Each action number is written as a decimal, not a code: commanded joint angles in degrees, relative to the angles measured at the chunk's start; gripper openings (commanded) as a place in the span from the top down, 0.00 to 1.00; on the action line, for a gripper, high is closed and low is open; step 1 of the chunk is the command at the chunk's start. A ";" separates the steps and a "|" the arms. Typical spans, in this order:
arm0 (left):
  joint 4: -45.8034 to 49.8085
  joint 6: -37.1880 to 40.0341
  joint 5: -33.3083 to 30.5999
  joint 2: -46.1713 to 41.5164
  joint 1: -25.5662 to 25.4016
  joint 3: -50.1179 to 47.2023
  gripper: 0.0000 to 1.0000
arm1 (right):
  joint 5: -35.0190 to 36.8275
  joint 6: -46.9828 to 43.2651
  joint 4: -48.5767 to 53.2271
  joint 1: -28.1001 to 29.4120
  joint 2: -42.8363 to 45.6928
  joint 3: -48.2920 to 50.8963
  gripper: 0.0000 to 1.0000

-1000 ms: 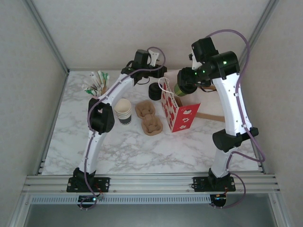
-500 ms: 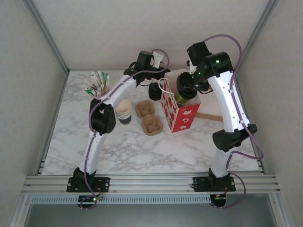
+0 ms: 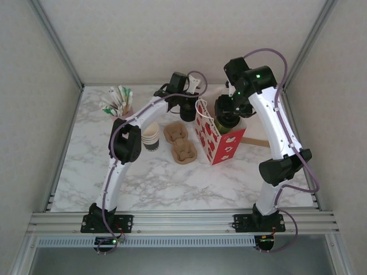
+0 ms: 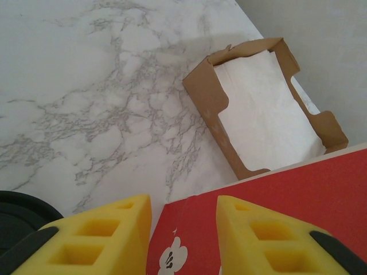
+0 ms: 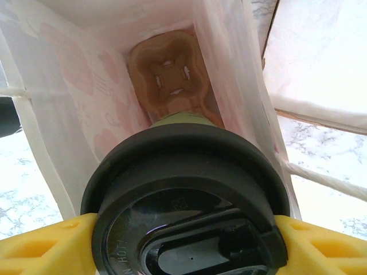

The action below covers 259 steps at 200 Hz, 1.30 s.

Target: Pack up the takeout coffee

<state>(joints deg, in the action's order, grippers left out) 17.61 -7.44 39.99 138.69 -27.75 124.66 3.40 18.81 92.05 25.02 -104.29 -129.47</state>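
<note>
- marble table [image 3: 86,166]: the top view shows a stack of cups [image 3: 150,136] and a two-cup pulp carrier [image 3: 180,143] at centre.
- red gift bag [image 3: 218,140], centre right, stands upright; the right wrist view looks inside it, to a second carrier [image 5: 172,80] on its floor.
- napkin box [image 4: 264,109], upper right of the left wrist view.
- paper cup [image 3: 225,121] with black lid [image 5: 186,206] hangs at the bag's mouth.
- right gripper [image 5: 183,229] clasps the paper cup from both sides.
- left gripper [image 4: 183,240]: fingers partly parted, the bag's corner in the gap; contact unclear.
</note>
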 commanded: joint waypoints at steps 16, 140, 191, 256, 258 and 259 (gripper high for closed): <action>-3.01 1.11 3.35 -4.61 -1.23 -2.43 0.66 | 2.03 1.13 10.42 0.55 3.97 2.55 0.28; -7.50 -2.43 4.40 -6.31 -4.78 -6.72 0.65 | 2.56 1.90 10.87 2.04 12.29 16.48 0.28; -8.52 -8.99 -1.45 -11.11 -0.70 -10.76 0.59 | 3.66 2.13 10.98 1.87 14.29 17.80 0.27; -12.95 -12.15 -9.76 -28.66 0.00 -33.87 0.60 | 4.78 2.16 10.96 0.65 15.23 20.02 0.27; -13.32 -12.33 -9.98 -29.32 -0.02 -34.79 0.60 | 4.82 2.17 10.96 0.67 15.30 20.06 0.27; -13.49 -12.42 -10.08 -29.64 -0.07 -35.25 0.60 | 4.80 2.18 10.96 0.66 15.28 20.10 0.27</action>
<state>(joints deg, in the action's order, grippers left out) 8.27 -16.56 33.67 116.84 -27.16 97.78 6.55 20.34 92.07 26.13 -90.45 -110.21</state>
